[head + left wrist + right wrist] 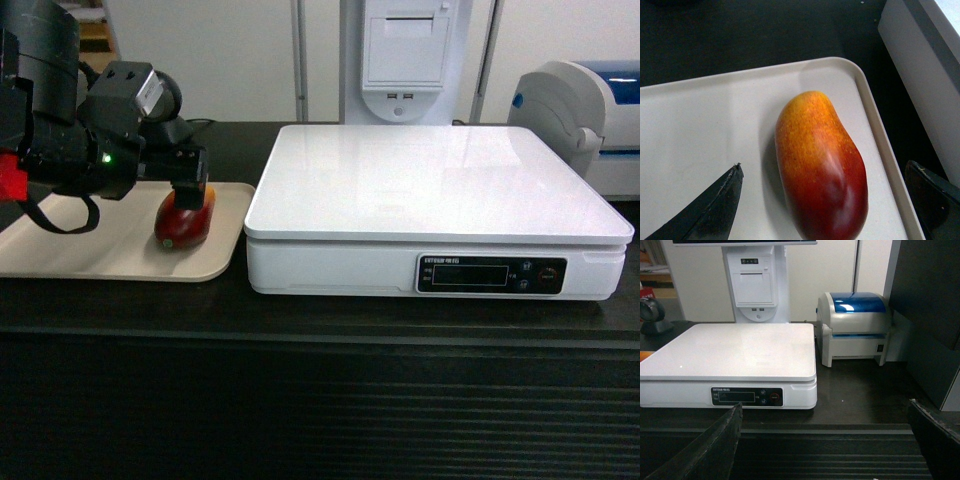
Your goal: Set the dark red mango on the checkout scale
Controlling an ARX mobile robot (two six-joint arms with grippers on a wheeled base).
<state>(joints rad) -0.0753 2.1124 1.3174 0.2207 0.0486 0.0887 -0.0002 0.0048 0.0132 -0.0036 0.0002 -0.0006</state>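
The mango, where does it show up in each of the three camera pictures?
Head view: the mango lies at left on the beige tray, under the left gripper.
Left wrist view: it fills the lower middle, between the open fingers.
Right wrist view: only a sliver of the mango shows, at the left edge beside the scale.
Shared landmark: the white scale, seen whole from the right wrist, only an edge from the left wrist.

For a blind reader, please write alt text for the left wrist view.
A dark red mango lies on a beige tray between the open fingertips of the left hand, not yet gripped. The white scale stands beside the tray.
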